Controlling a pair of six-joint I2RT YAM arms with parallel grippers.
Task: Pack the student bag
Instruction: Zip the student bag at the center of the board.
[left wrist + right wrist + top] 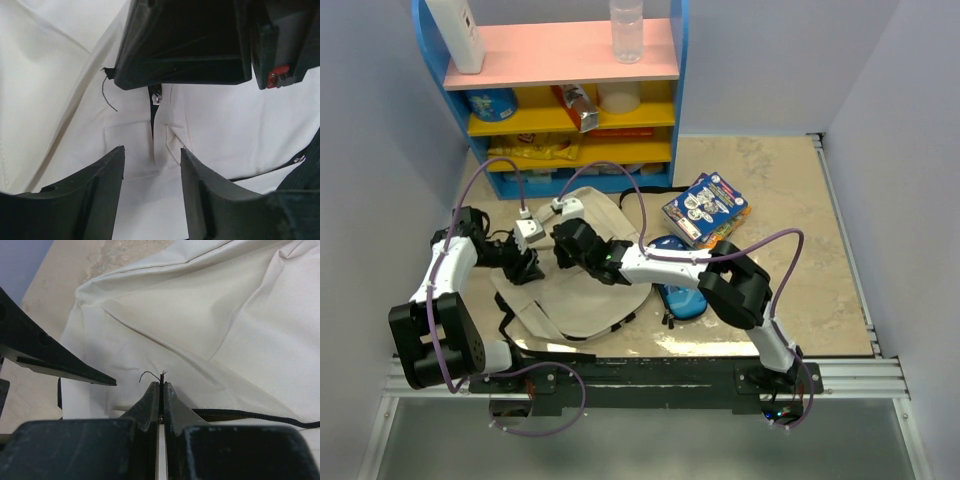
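Observation:
The student bag (585,295), a cream fabric backpack with black straps, lies flat in front of the arm bases. My right gripper (161,385) is shut on a thin black zipper pull tab (161,376) with a frayed thread at its end. A black zipper line (250,416) runs off to the right from it. My left gripper (152,156) stands open just over the cream fabric (60,100), with nothing between its fingers. It faces the right gripper (185,50), with the zipper slider (157,98) between them. In the top view both grippers meet at the bag's left part (545,255).
A blue pencil case (682,297) lies against the bag's right side. A colourful box (706,208) sits behind it. A blue-framed shelf (565,95) with snacks stands at the back, with a clear bottle (627,30) and a white bottle (458,35) on top.

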